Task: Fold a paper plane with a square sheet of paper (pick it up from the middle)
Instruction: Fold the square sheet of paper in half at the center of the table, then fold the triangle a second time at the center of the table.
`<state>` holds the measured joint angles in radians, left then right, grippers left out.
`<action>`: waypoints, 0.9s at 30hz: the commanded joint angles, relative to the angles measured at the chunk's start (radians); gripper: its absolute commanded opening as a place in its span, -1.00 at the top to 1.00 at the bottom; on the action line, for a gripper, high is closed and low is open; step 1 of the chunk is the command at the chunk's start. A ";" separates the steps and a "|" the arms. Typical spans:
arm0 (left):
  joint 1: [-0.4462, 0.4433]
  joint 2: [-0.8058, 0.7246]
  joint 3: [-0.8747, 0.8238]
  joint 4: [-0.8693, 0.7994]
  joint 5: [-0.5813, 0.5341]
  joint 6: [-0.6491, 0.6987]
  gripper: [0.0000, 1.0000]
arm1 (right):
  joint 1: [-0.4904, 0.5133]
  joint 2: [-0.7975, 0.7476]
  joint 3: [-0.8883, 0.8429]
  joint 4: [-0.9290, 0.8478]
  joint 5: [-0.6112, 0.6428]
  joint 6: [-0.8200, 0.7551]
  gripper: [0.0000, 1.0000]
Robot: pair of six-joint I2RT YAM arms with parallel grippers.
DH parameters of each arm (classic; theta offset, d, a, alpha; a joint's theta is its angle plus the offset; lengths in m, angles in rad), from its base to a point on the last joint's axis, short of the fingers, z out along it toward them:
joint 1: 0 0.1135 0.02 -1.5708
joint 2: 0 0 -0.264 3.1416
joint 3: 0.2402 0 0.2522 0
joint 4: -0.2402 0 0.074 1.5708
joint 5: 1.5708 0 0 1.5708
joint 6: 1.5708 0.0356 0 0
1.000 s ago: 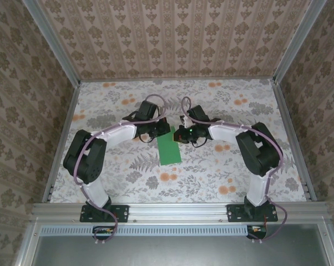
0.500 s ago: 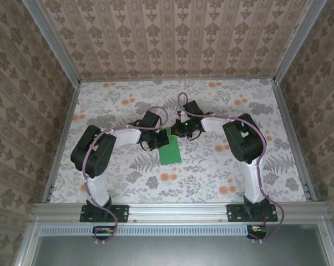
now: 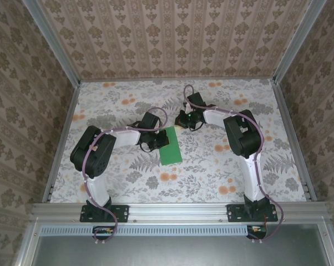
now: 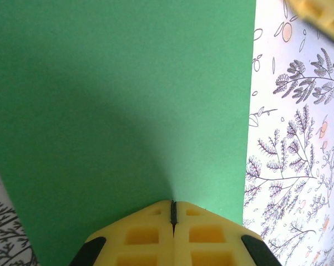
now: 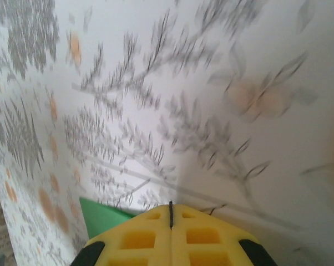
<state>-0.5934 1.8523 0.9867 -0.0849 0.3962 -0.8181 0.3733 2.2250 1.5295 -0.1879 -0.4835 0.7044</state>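
Currently the green sheet [image 3: 171,147] lies flat on the floral table [image 3: 128,177], about mid-table, btwn the two arms and a bit nearer the L one. From the top cam it reads as a narrow rectangle, longer front-to-back than wide, rather than a square.

L gripper [image 3: 158,142] sits low at the sheet's left long edge, toward its far half, w/ the arm reaching in from the left, elbow bent. On the L wrist cam the green sheet [image 4: 122,100] spreads across most of the frame, w/ a soft shadow fanning out from the yellow fingers [image 4: 139,235]. L gripper [image 4: 173,206] has its jaws pressed together, just a thin dark seam btwn them, tips over the green. Can't tell if the tips touch the paper or pinch any of it. The sheet's right edge runs straight, w/ printed table [image 4: 300,166] beyond it.

R gripper [image 3: 181,120] is just past the sheet's far right corner, close but apart from it as far as the top cam shows. On the R wrist cam the R gripper [image 5: 171,209] is also pressed together, same thin seam. A corner of the green sheet [image 5: 100,219] pokes out just left of the fingertips, and the table [image 5: 183,83] print ahead is blurred.
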 commanded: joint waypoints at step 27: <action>0.075 -0.316 -0.131 -0.229 -0.057 -0.115 -0.29 | 0.136 -0.107 -0.117 -0.180 0.096 -0.107 0.53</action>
<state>-0.5060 1.5517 0.8410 -0.2638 0.3500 -0.9028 0.5129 2.1033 1.4014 -0.3210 -0.4198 0.6018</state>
